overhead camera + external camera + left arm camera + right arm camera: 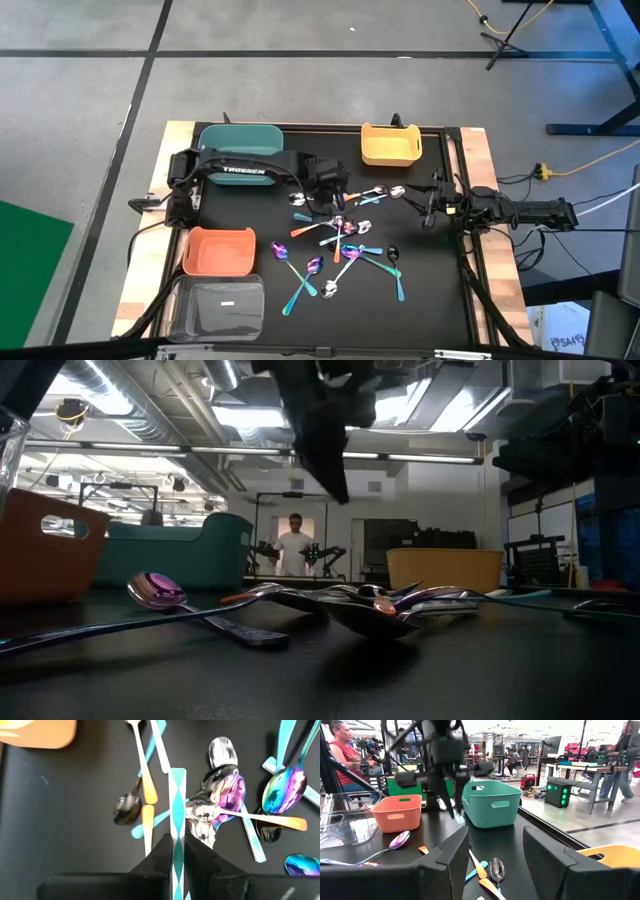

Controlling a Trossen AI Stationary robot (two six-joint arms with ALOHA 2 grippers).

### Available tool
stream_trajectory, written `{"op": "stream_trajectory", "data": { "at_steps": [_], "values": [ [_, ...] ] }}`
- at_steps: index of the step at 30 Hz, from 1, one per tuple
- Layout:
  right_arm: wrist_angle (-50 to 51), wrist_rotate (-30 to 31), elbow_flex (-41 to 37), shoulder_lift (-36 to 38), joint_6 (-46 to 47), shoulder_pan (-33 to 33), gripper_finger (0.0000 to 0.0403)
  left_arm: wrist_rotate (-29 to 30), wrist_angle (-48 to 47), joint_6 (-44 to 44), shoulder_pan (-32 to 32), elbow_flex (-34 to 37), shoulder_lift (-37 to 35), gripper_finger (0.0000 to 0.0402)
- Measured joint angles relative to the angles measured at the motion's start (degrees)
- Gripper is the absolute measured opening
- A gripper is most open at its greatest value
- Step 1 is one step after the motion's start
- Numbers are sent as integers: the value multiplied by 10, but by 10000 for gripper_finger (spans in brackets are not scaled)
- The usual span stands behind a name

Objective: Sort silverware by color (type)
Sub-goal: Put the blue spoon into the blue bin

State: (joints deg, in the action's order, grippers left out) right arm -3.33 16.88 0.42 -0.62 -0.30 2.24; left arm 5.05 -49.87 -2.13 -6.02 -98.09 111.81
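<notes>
A scatter of spoons [340,245] covers the tabletop's middle. Above its far part, the left gripper [177,851] has its fingers clenched on a teal spoon handle [177,810], lifted clear. The thin pinch could let it twist or slip. The right gripper [492,852] waits with fingers spread near the right edge. Both wrist views show this grip; the overhead view hides it.

The middle of the tabletop [420,300] is cluttered by the spoons [340,245], many crossed or touching. Its left edge is lined by the teal bin [240,140], orange bin [218,252] and clear bin [218,305]; the yellow bin [390,145] blocks the far edge. Bare surface is left toward the near right.
</notes>
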Motion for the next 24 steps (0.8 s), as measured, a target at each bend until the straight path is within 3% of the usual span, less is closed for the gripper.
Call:
{"op": "stream_trajectory", "data": {
  "at_steps": [14,24],
  "values": [
    [0,0,0,0,0,0,175,8,-158,0,-41,-197,0,22],
    [0,0,0,0,0,0,175,73,-339,-1,-88,-319,-1,22]
  ]
}}
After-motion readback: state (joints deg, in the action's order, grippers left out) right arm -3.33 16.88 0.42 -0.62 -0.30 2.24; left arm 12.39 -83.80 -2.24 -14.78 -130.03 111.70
